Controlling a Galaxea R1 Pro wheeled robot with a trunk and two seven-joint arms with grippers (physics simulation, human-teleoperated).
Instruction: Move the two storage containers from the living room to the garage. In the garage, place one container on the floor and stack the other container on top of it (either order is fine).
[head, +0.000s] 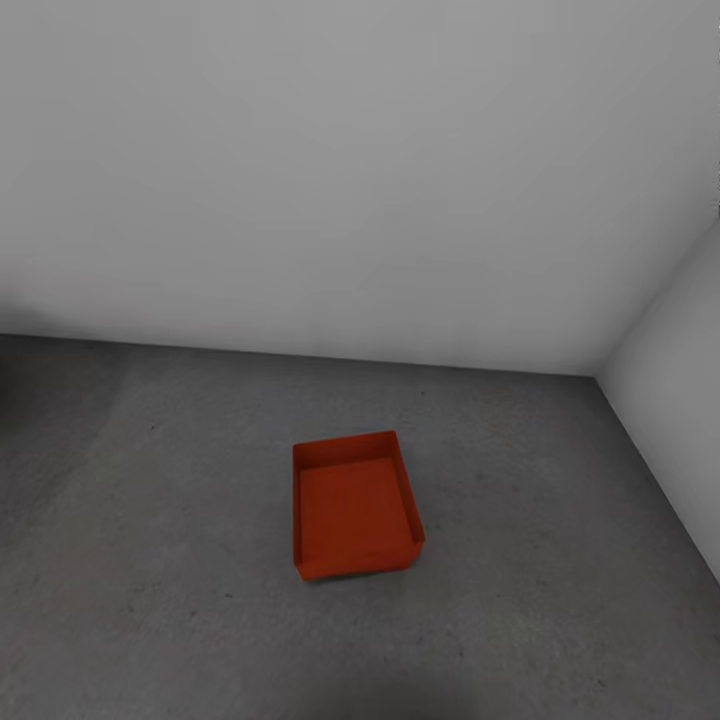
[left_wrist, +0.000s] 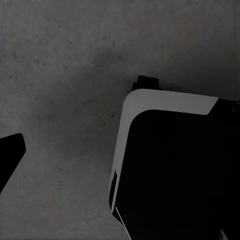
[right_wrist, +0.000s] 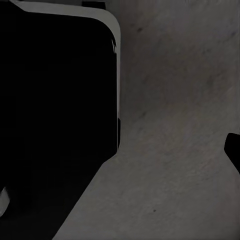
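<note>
While both wrist views look down past dark robot bodywork at bare floor (left_wrist: 60, 75), neither gripper's state can be told. One bin (head: 352, 505) sits open-side up on the floor, well apart from the back wall (head: 360, 180) and side wall (head: 675, 400). It looks light, stiff and smooth-walled, so the rims of its long sides seem the best hold. Nothing stands near it.

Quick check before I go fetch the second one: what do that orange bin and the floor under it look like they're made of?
The orange-red bin looks like moulded plastic: one even colour, thin plain walls, smooth flat bottom, a faint sheen. Being a render, that is a best guess. The floor reads as bare concrete: dark grey, matt and slightly mottled, with no seams or planks; the left wrist view shows the same speckled surface.
</note>
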